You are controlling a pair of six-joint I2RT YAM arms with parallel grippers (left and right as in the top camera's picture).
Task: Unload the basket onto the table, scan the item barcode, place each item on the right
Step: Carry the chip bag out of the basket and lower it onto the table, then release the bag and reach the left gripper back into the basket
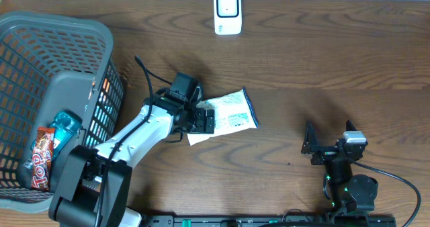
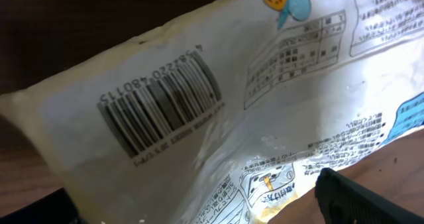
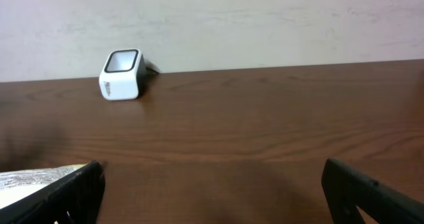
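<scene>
A white snack packet [image 1: 230, 113] with blue edges lies flat on the wooden table, back side up. Its barcode [image 2: 159, 105] shows left of centre in the left wrist view, printed slantwise on the wrinkled film. My left gripper [image 1: 203, 119] sits at the packet's left end with its jaws wide apart; one dark finger [image 2: 361, 197] shows at the lower right, clear of the film. The white scanner [image 1: 228, 12] stands at the far table edge, also seen as the scanner [image 3: 122, 73] by the wall. My right gripper [image 3: 212, 184] is open and empty, raised well over bare wood at the front right.
A grey mesh basket [image 1: 67, 25] stands at the left, holding a red candy bar [image 1: 41, 158] and a teal packet [image 1: 64, 128]. The snack packet's corner [image 3: 33, 181] shows at the left of the right wrist view.
</scene>
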